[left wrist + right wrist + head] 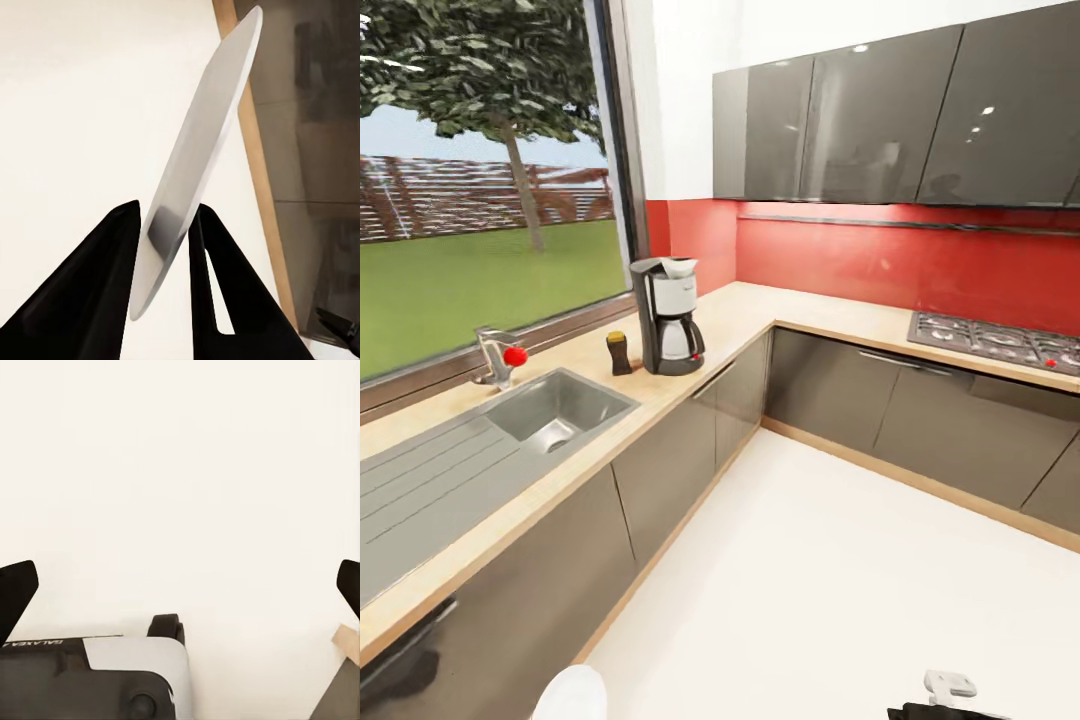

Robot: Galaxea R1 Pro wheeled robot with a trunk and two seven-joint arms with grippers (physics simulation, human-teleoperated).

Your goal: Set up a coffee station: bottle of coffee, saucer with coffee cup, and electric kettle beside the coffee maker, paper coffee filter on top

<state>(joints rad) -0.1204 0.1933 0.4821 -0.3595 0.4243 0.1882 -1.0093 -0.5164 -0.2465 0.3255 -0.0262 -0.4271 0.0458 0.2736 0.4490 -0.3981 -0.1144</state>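
The coffee maker [668,318] stands on the kitchen countertop [745,318] near the corner. A white shape that looks like the paper coffee filter [681,267] rests on its top. The bottle of coffee [620,352] stands just left of it. My left gripper [166,232] is shut on the white saucer [206,142], held edge-on over the floor. The saucer's rim [570,694] peeks in at the head view's lower edge. My right gripper [180,585] is open and holds nothing, above the pale floor. The coffee cup, electric kettle and kitchen shelf are out of view.
A steel sink [555,408] with a faucet [495,355] and a small red object [515,355] lies left of the bottle. A gas hob [1000,340] is set in the right-hand counter. Dark cabinets [680,450] line the floor [840,580]. The robot's base [97,675] lies under the right gripper.
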